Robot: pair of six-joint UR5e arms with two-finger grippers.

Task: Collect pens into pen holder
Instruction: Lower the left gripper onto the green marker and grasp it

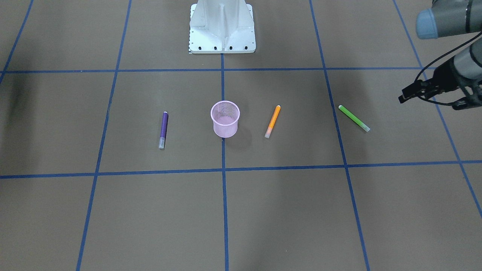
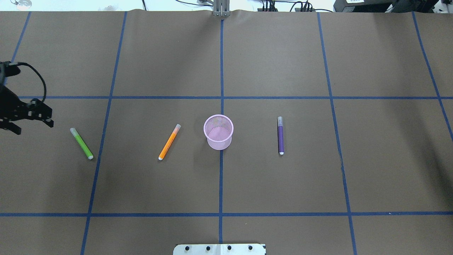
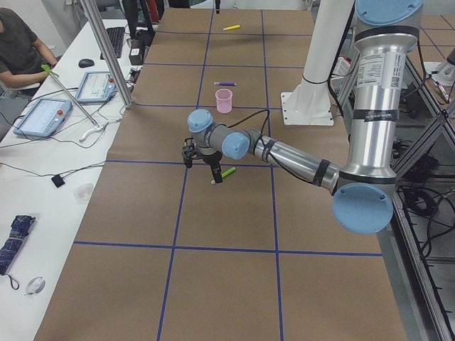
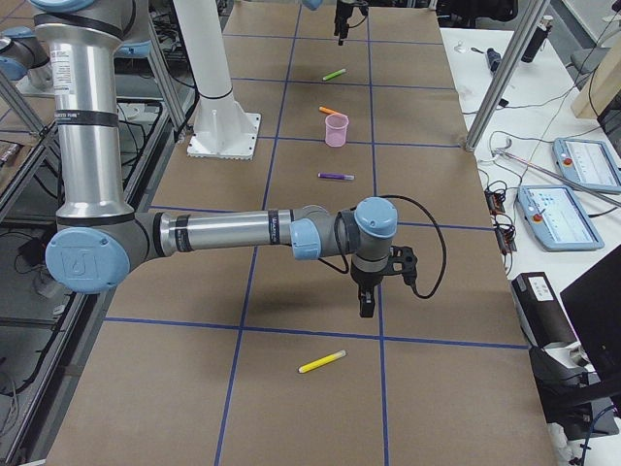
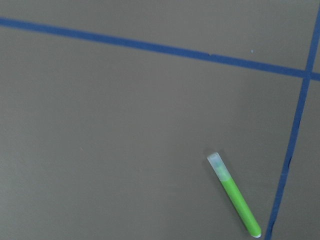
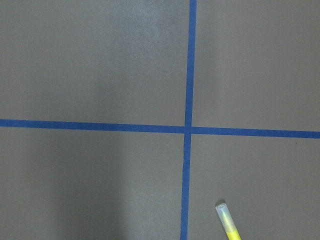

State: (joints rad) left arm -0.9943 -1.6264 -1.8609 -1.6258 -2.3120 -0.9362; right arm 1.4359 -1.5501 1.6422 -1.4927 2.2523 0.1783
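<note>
The pink mesh pen holder stands upright and empty at the table's middle. The orange pen lies to its left, and the purple pen to its right. The green pen lies farther left and also shows in the left wrist view. My left gripper hovers open and empty just left of the green pen's cap end. My right gripper hangs over the table far to the right. It is open.
A yellow pen lies near my right gripper, outside the overhead view, and its cap end shows in the right wrist view. The robot base stands at the table's near edge. Operators' desks with tablets run along the far side.
</note>
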